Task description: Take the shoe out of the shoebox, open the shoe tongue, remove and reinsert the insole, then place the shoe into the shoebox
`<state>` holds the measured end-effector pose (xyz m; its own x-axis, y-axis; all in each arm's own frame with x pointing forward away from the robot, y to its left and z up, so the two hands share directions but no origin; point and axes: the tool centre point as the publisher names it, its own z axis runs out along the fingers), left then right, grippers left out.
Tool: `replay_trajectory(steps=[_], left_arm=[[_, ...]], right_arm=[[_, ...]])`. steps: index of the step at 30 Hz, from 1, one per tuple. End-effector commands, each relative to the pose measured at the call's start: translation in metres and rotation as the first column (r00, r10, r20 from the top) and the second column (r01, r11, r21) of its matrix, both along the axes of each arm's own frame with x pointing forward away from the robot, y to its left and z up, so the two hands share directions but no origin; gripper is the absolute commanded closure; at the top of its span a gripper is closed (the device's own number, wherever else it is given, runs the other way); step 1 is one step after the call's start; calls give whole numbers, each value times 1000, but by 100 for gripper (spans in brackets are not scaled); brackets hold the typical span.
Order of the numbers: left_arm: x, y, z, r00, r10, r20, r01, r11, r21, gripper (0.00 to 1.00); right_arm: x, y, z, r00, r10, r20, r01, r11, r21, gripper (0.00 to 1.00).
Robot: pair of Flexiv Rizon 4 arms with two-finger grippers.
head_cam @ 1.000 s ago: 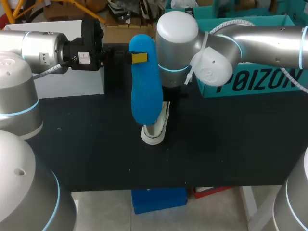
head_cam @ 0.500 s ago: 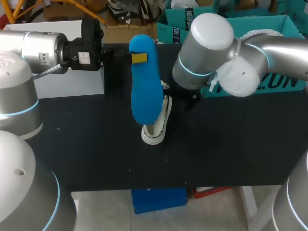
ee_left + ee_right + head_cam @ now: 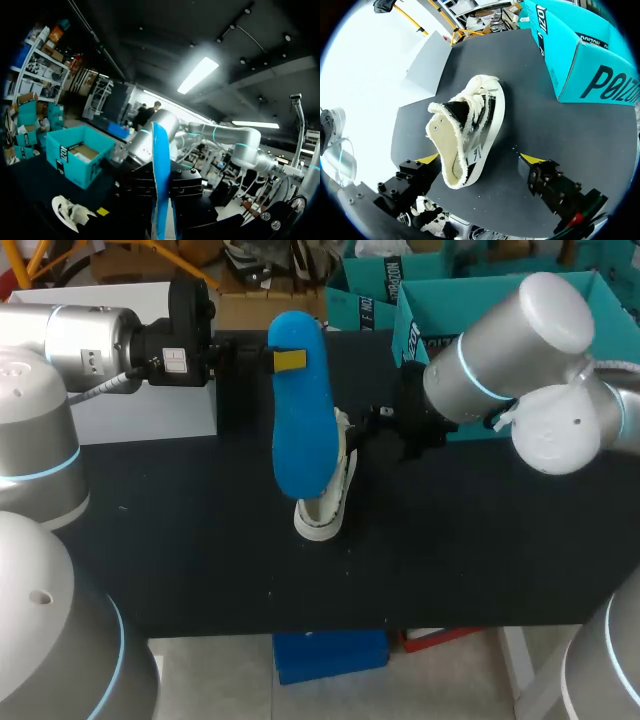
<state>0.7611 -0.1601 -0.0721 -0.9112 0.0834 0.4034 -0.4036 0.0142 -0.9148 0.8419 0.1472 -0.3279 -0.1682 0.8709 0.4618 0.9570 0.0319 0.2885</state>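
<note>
- Left tool (image 3: 290, 361) clamps the blue insole (image 3: 303, 440), held upright above the shoe (image 3: 325, 508), likely ready for reinsertion.
- The shoe lies on the worktop (image 3: 180, 540), opening exposed.
- Right tool (image 3: 479, 160) gapes empty near it, with the shoebox (image 3: 580, 65) close behind.

Left arm level with its gripper clamped; right arm low with its gripper spread wide.

My left arm (image 3: 90, 335) comes in from the left side and lies level, wrist pointing toward the middle. My left gripper (image 3: 288, 360) pinches the blue insole (image 3: 300, 430) near its upper end, with one yellow tip flat against its face. In the left wrist view the insole stands edge-on between the two black fingers. My right arm (image 3: 500, 375) comes in from the right, wrist angled down toward the middle. My right gripper (image 3: 480, 159) is spread wide, its yellow tips (image 3: 532, 158) well apart.
</note>
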Motion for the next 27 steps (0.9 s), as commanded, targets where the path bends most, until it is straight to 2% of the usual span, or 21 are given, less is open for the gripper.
replay_trajectory(steps=[1,21,23,25,27], left_arm=[[-1,-1,0,1000,5,0,-5,1000,3,100],[-1,-1,0,1000,5,0,-5,1000,3,100],[-1,-1,0,1000,5,0,-5,1000,3,100],[-1,-1,0,1000,5,0,-5,1000,3,100],[-1,-1,0,1000,5,0,-5,1000,3,100]], right_arm=[[-5,-8,10,998,61,33,-67,966,248,0],[-5,-8,13,998,59,39,-67,964,259,0],[-5,-11,13,998,52,27,-58,936,346,0],[-3,-14,15,998,55,16,-56,888,456,0],[-2,-16,18,998,54,12,-53,865,498,0]])
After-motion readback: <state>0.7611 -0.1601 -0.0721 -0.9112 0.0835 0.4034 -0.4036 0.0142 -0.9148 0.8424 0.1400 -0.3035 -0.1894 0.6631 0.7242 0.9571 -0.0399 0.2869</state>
